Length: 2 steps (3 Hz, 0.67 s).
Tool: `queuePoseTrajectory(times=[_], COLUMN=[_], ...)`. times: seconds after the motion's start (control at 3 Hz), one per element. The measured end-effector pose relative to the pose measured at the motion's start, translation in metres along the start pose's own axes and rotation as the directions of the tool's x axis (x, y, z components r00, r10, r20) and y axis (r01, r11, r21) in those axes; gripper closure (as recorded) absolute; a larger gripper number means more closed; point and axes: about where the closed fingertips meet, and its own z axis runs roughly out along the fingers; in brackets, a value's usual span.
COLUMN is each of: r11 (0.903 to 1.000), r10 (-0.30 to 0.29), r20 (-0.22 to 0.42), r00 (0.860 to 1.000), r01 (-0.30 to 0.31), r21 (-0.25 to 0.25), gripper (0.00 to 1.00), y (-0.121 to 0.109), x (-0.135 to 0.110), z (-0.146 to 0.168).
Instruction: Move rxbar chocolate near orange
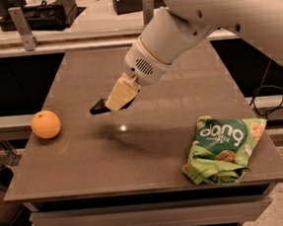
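Jaws opening around the rxbar chocolate (99, 107), above the counter (151, 163), left of centre.
Front right lies the green snack bag (224, 149); the orange (46, 124) sits by the left edge; the bar's dark end pokes left from the jaws, apart from it.

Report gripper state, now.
Gripper: opening around the rxbar chocolate above the table, apart from the orange.
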Motion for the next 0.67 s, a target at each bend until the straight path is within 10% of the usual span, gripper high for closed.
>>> queuePoseTrajectory(times=[0.67], r11=[1.0], r10=[-0.006], r20=[-0.001], r00=[1.0], r01=[0.006], r21=[0.0], gripper=[0.14], y=[0.0032], x=[-0.0018], z=[-0.0002])
